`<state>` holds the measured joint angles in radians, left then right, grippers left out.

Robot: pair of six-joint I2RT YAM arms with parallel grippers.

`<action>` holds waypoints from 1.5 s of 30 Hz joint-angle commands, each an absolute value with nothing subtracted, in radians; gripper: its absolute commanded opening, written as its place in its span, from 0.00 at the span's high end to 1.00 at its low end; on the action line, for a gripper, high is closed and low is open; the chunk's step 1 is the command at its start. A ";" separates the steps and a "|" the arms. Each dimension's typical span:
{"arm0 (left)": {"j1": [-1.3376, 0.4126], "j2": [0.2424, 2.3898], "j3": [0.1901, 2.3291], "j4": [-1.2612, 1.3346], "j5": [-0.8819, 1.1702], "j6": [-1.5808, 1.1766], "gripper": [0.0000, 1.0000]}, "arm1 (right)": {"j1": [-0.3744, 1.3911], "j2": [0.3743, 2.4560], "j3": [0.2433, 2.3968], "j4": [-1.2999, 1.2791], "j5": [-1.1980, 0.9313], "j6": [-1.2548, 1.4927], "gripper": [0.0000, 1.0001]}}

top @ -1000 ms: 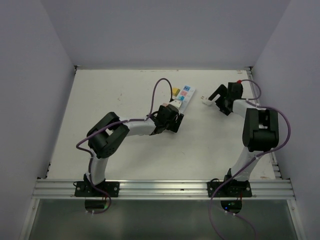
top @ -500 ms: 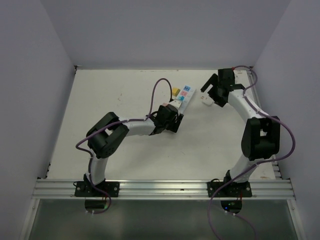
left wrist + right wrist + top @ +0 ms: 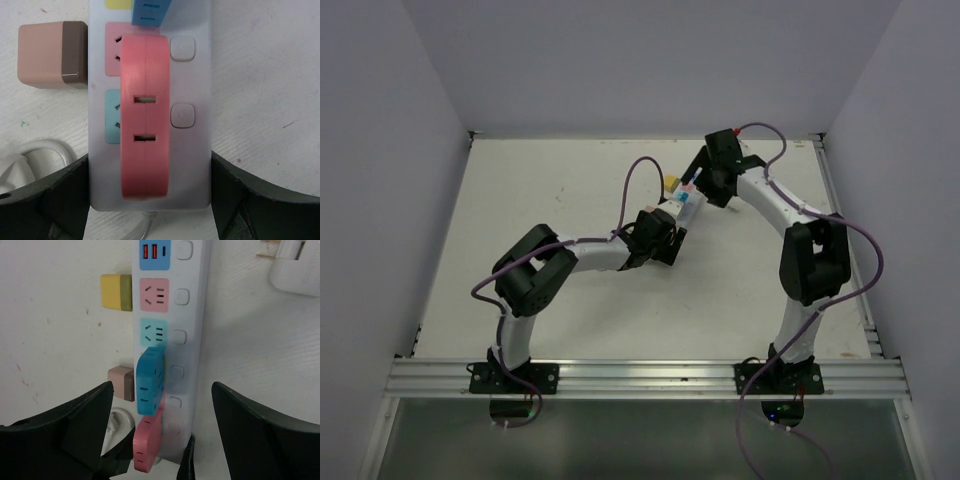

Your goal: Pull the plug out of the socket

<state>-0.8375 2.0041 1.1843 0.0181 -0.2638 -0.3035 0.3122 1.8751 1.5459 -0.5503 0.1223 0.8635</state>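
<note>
The socket, a long white power strip [image 3: 196,315] with pink and blue outlet faces, lies on the table and also shows in the top view [image 3: 687,193]. A blue plug [image 3: 150,377] and a pink plug [image 3: 147,442] sit in its near outlets; the pink plug [image 3: 145,115] fills the left wrist view. My left gripper [image 3: 150,167] is shut on the strip's [image 3: 192,160] cord end, with fingers [image 3: 235,200] against both sides. My right gripper [image 3: 162,387] is open wide and hovers above the blue plug, touching nothing.
A white plug [image 3: 295,265] with bare prongs lies loose on the table right of the strip. A yellow cube [image 3: 115,292] and a pinkish-brown cube [image 3: 121,382] lie against its left side. The looped white cord [image 3: 30,155] lies by my left finger.
My right gripper has swung left from the far right side of the table to above the strip, leaving the white plug on the table. The left arm has not moved.
</note>
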 commanded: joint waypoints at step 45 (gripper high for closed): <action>-0.833 2.126 1.111 -0.259 -0.195 -0.278 1.00 | 0.439 2.131 1.818 -0.703 0.190 0.931 0.57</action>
<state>-0.8379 2.0052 1.1873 0.0174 -0.2607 -0.3016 0.4263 2.1132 1.7790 -0.6765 0.1772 0.9195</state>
